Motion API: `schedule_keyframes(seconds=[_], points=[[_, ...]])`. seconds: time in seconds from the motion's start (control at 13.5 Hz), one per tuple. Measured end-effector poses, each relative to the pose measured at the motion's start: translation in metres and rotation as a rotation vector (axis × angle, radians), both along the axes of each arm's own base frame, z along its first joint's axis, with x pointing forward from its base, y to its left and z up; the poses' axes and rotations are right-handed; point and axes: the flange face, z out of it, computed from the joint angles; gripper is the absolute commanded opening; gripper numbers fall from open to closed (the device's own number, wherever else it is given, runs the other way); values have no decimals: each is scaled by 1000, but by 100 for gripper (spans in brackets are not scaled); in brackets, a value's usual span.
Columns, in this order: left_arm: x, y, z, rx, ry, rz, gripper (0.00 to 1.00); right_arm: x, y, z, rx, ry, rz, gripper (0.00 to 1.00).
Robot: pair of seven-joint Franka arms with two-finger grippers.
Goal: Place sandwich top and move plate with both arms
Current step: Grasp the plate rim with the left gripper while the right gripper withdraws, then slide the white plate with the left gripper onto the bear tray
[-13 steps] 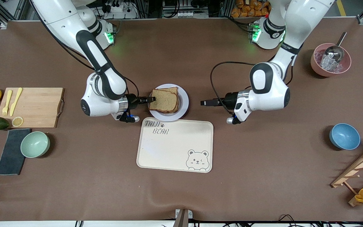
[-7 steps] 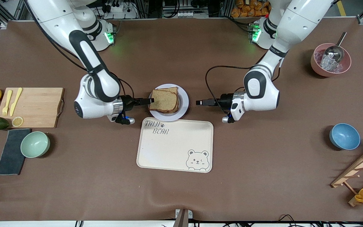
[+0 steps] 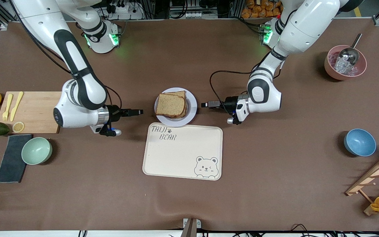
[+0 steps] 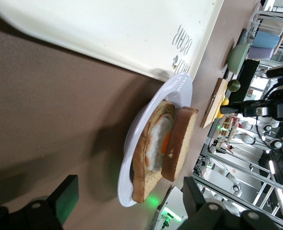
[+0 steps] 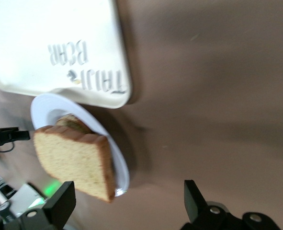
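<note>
Sandwich top [image 3: 170, 104] already sits on egg slice on plate [image 3: 192, 104], frame centre, just above tray [image 3: 183, 152]. My right gripper [image 3: 139, 112] and left gripper [image 3: 205, 105] flank it, both released, empty. Plate looks stiff, light, slippery; take thin rim on both edges, keep level, soft stack may slide

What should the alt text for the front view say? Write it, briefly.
A brown bread sandwich sits on a small round pale plate at the table's middle, with the open right gripper and open left gripper low at either side, touching nothing.
</note>
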Motion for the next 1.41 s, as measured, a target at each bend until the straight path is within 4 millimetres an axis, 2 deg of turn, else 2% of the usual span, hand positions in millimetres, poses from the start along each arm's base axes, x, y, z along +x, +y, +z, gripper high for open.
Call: schedule_keyframes(seconds=[0.22, 0.37, 0.52, 0.67, 0.82, 0.96, 1.19, 1.41], points=[[-6, -11, -1, -13, -27, -2, 75, 15, -36, 9, -72, -43, 12, 100], [-11, -14, -8, -31, -54, 6, 73, 25, -59, 18, -110, -73, 7, 100], [-18, -18, -20, -42, -64, 9, 68, 39, -88, 37, -176, -124, 21, 100], [-22, -22, -26, -50, -67, 12, 62, 50, -126, 58, -250, -169, 17, 100], [-23, -28, -27, -43, -72, 12, 60, 49, -168, 86, -322, -179, 22, 100], [-25, -34, -27, -36, -77, 6, 57, 43, -204, 127, -401, -206, 39, 100], [-28, -36, -34, -27, -86, 0, 53, 25, -230, 190, -463, -246, 64, 100], [-30, -42, -37, -37, -86, 13, 49, 16, -252, 230, -526, -239, 81, 100]])
